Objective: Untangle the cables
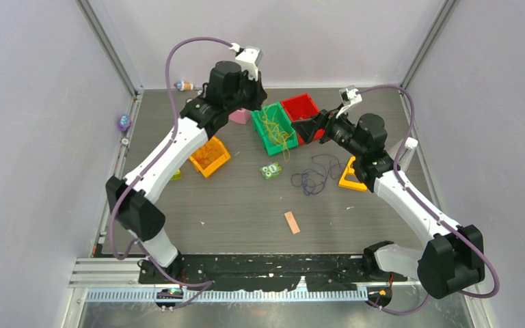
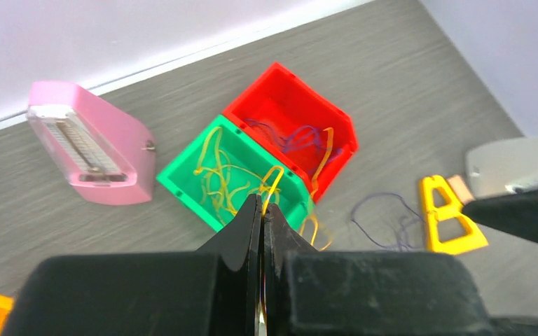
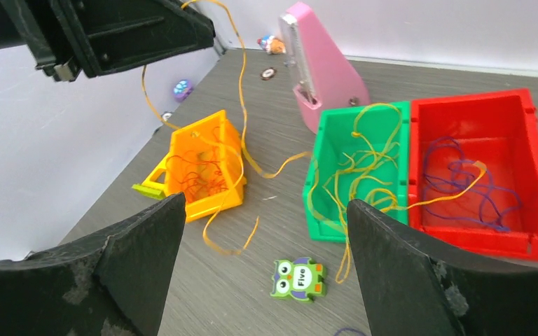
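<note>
My left gripper (image 2: 260,204) is shut on a thin orange cable (image 3: 240,105), raised above the table. The strand hangs down past the orange bin (image 3: 203,168) and its end dangles in the air. In the right wrist view the left gripper (image 3: 112,35) sits at the top left. Yellow-green cables (image 3: 357,168) fill the green bin (image 1: 274,130). Purple cables (image 3: 462,182) lie in the red bin (image 1: 301,108), with an orange strand draped across both bins. Another purple cable (image 1: 314,178) lies loose on the table. My right gripper (image 3: 266,231) stands open above the red bin, holding nothing.
A pink wedge-shaped box (image 2: 91,143) stands left of the green bin. The green owl tile (image 1: 270,171) lies mid-table, a yellow frame (image 1: 352,176) under the right arm, a small orange block (image 1: 292,222) nearer the front. Walls close in on three sides.
</note>
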Robot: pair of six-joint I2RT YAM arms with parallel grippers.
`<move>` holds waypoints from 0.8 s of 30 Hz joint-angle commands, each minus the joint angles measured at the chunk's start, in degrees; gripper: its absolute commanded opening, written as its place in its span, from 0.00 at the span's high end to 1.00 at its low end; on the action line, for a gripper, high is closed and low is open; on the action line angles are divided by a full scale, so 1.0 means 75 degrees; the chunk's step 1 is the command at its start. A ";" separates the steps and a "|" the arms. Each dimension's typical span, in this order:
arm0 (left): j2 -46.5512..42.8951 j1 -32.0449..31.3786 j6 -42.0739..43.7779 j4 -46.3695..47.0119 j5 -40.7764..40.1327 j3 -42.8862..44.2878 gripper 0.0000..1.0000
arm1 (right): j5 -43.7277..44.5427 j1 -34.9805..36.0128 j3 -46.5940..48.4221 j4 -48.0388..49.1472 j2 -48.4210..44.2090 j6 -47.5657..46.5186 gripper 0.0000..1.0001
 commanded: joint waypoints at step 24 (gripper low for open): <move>0.1451 0.0099 0.0643 -0.0411 -0.2065 0.1110 1.00 | 0.1962 -0.0208 0.2194 -0.1360 0.3095 0.0903 0.22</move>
